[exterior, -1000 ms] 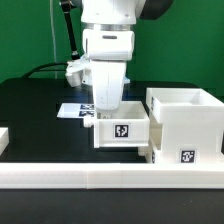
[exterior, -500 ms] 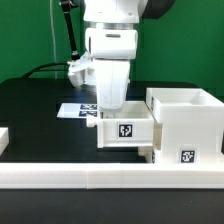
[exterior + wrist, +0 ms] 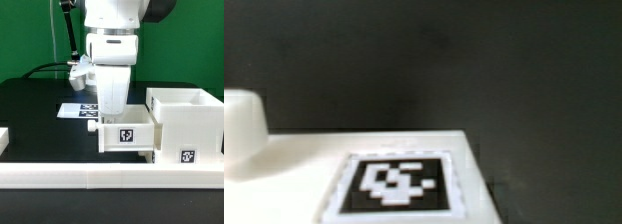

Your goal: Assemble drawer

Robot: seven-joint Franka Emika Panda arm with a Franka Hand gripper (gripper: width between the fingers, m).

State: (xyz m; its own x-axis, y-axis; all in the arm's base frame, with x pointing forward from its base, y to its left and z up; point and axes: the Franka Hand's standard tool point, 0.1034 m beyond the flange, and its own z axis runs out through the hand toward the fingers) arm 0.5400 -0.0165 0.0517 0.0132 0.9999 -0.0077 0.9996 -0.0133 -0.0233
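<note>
**Tray against the shell, my arm standing over it**

The small knobbed tray is held over the black desk, its tagged face turned toward the exterior camera and a little round knob sticking out on the exterior view's left side. Its other side meets the big hollow shell, which stands on the exterior view's right with its open top up and a square tag low on its front wall. The tray's tag is black and white and sits in the middle of its front.

My end effector reaches straight down into the tray's open top, and the tray's front wall hides my fingertips. My fingers are nearly together, gripping a wall.

From my wrist view I see a white surface with a tag on it close below, a rounded white shape beside it, and the dark desk beyond; the picture is blurred.

Behind the tray, the marker board lies flat on the desk. A long low white rail runs along the near edge of the desk, in front of the tray and the shell.
</note>
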